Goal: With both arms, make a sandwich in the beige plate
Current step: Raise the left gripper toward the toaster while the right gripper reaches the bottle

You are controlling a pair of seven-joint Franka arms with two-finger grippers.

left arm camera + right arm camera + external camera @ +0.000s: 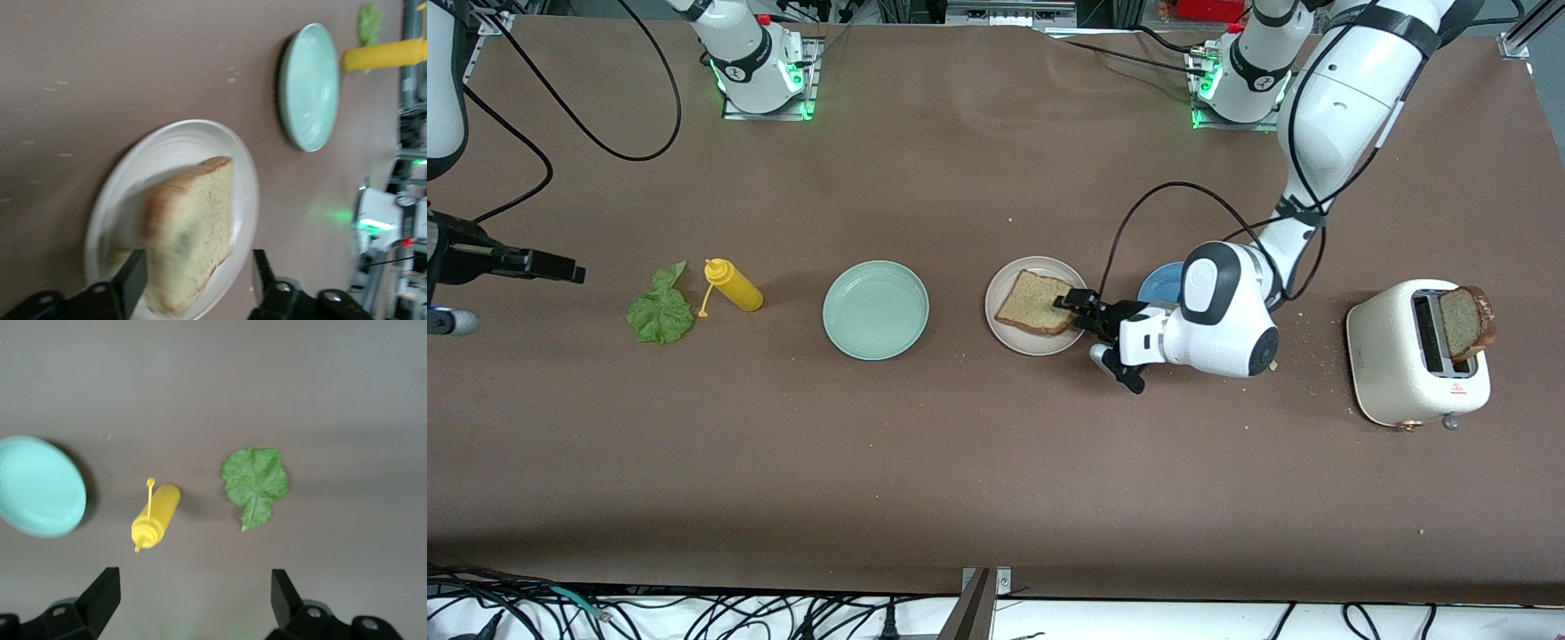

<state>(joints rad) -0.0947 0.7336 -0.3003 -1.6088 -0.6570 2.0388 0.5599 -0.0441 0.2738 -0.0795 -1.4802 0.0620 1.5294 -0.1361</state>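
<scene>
Now, bread slice (1036, 301) on beige plate (1009, 333) (fingers (133, 283) apart)

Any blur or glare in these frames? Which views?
Left wrist view: bread slice and beige plate smeared by motion blur. Right wrist view: soft, lettuce edges fuzzy. Front view: sharp, even light, green glow at the arm bases, faint sheen on the green plate.

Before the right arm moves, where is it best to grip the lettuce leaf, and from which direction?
Probably from straight above. The lettuce leaf lies flat on the table beside the yellow bottle, so no edge stands up. I would pinch its crinkled middle across the narrow width; the right gripper is open.
</scene>
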